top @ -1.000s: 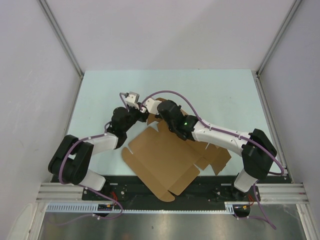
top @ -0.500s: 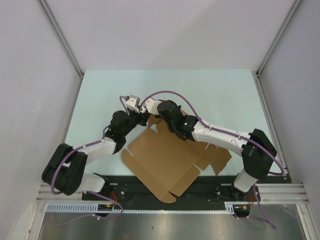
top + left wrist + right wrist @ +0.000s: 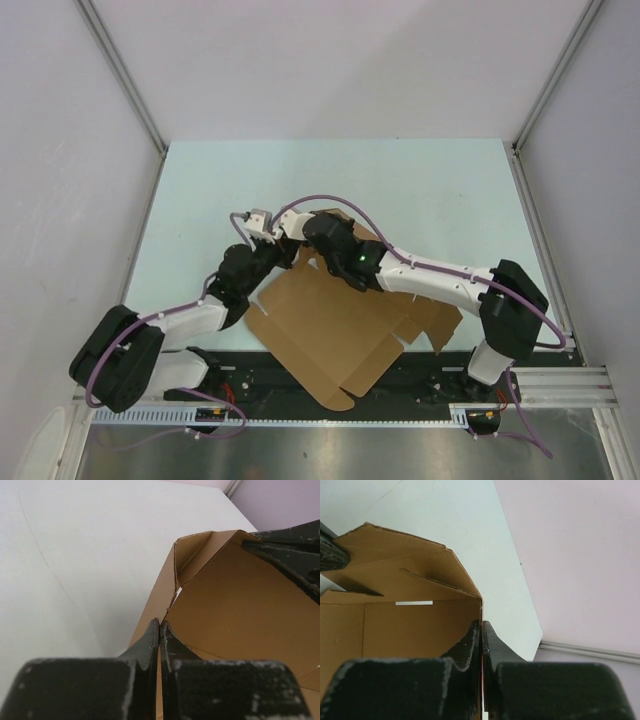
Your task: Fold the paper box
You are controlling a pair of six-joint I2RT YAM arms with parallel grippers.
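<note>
The paper box is plain brown cardboard, partly folded, lying near the table's front edge with flaps spread toward the right. Its far-left corner is lifted, and both grippers meet there. My left gripper is shut on a raised side wall of the box, with the cardboard edge running between its fingertips. My right gripper is shut on the neighbouring upright wall, pinching it at the corner fold. A slot shows in that wall's inner face.
The pale table stretches behind the box, enclosed by white walls on three sides. A metal rail runs along the front by the arm bases. Purple cables loop over the wrists.
My left gripper has closed on the box wall. Both grippers have shifted slightly toward the front, the left arm has dropped lower, and the box has moved a little with them.
</note>
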